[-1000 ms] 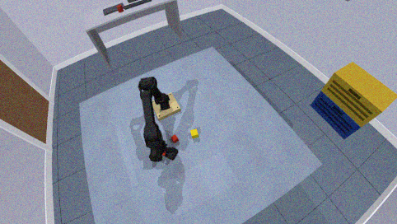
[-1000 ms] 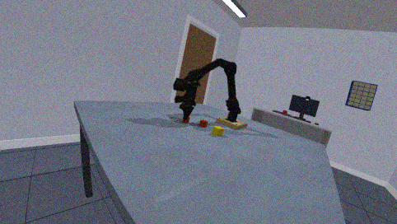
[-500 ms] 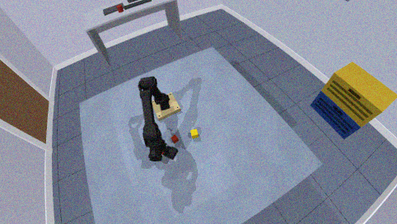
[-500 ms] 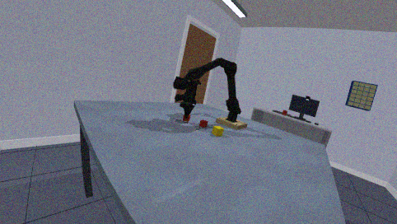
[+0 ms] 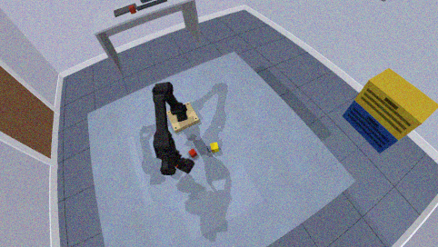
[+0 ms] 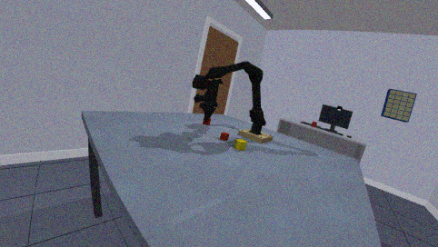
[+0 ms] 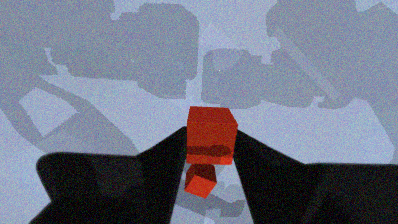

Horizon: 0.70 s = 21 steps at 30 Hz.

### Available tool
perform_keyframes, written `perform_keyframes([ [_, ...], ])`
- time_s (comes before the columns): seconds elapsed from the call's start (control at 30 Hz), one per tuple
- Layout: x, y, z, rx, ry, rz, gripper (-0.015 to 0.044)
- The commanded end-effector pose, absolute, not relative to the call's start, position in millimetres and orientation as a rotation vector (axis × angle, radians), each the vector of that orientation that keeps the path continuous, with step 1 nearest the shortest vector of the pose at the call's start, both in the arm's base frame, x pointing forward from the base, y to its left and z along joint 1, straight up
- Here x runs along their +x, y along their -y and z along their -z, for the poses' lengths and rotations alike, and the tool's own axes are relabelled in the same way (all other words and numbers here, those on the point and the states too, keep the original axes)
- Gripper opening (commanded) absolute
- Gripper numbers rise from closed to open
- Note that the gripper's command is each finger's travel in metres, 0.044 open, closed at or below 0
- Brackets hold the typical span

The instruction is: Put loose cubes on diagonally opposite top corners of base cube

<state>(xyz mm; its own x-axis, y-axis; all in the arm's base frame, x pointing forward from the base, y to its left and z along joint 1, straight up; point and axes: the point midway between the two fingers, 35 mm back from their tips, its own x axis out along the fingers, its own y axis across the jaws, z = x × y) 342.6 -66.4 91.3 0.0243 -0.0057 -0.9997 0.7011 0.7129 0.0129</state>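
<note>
arm [image 5: 161, 114] [image 6: 256, 97]: matte black | joints: chunky | tool [image 5: 176, 166] [image 6: 206, 122] [image 7: 209, 132]: black, tapered fingers

Arm's base [image 5: 180, 114] partly hidden under the forearm from above; desk [image 5: 145, 20] cropped.

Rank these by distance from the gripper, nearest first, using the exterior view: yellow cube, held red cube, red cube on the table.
1. Held red cube: between the fingers.
2. Other red cube: on the table, right of the held one.
3. Yellow cube: farther right.
</note>
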Motion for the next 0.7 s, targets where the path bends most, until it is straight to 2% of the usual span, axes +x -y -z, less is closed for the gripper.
perform_keyframes([
  [0.0, 343.2, 66.2, -107.8, 0.614, -1.448, 0.6, 0.0105],
  [0.37, 337.6, 65.3, -140.6, 0.614, -1.448, 0.6, 0.0105],
  [0.67, 336.0, 47.2, -138.1, 0.522, -1.473, 0.509, 0.0105],
])
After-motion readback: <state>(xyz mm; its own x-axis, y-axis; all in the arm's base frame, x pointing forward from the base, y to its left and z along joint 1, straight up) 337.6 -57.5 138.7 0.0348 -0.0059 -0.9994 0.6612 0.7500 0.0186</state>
